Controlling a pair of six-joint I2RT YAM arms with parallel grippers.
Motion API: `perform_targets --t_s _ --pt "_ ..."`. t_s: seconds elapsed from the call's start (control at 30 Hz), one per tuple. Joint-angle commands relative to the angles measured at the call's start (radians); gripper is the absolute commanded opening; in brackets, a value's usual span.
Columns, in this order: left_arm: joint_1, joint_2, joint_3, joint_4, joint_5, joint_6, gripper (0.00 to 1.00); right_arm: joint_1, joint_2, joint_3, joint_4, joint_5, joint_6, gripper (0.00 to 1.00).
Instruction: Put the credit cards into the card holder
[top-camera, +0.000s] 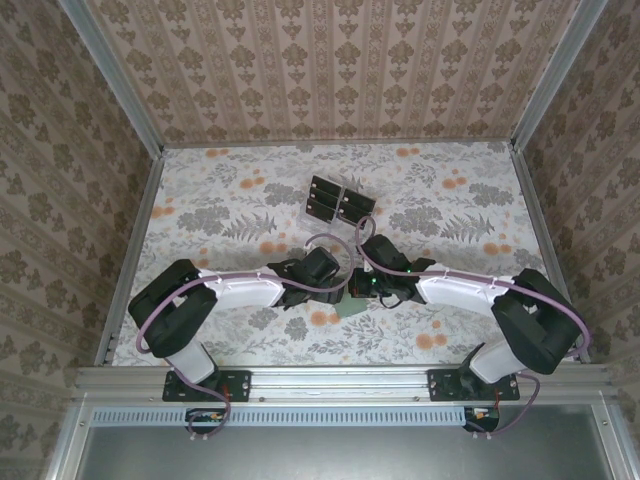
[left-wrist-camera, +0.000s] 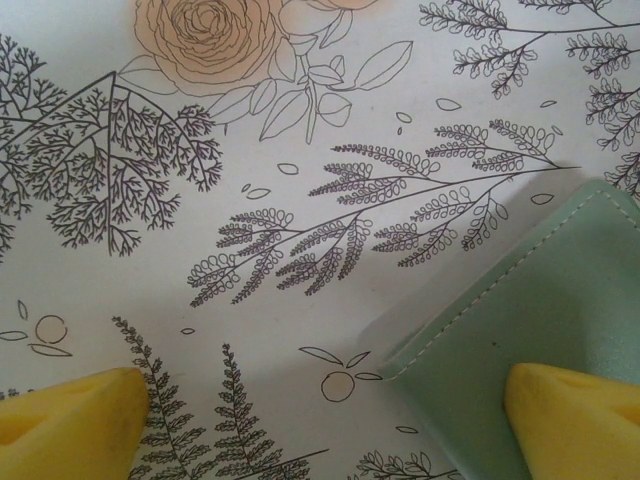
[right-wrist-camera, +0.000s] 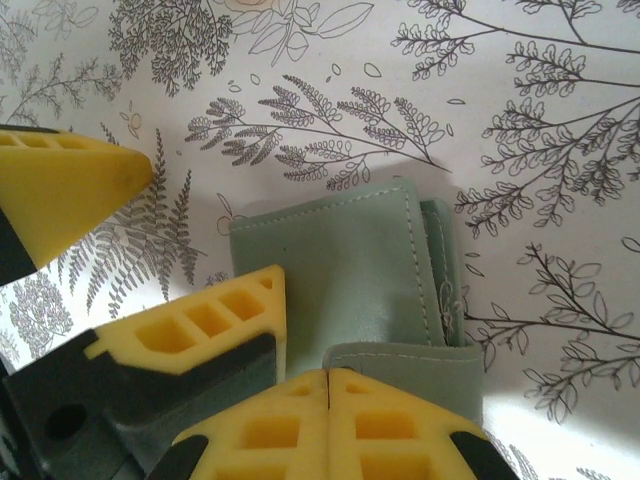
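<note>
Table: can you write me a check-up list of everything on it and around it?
Surface: floral tablecloth, flat, no spills seen.
Job's things: black credit cards sit in a clear tiered rack at the far middle; green card holder lies on the cloth between the arms.
Clutter: nothing seen.
Grippers: left end effector open wide, one finger over the card holder's corner; right end effector shut, tips at the holder's flap, whether it pinches cannot be told.
Cables: purple cables loop along both arms.
Surroundings: patterned walls, metal frame.
</note>
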Motion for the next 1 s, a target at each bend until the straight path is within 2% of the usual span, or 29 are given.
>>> perform_targets --t_s 0.0,0.97 --pt "-0.005 0.027 -0.024 -0.031 -0.011 -0.017 0.95 0.006 0.024 -0.014 0.043 -0.029 0.02 0.0" --pt "-0.007 0.029 -0.031 -0.022 -0.007 -0.021 0.95 0.007 0.029 -0.009 -0.048 0.055 -0.015 0.0"
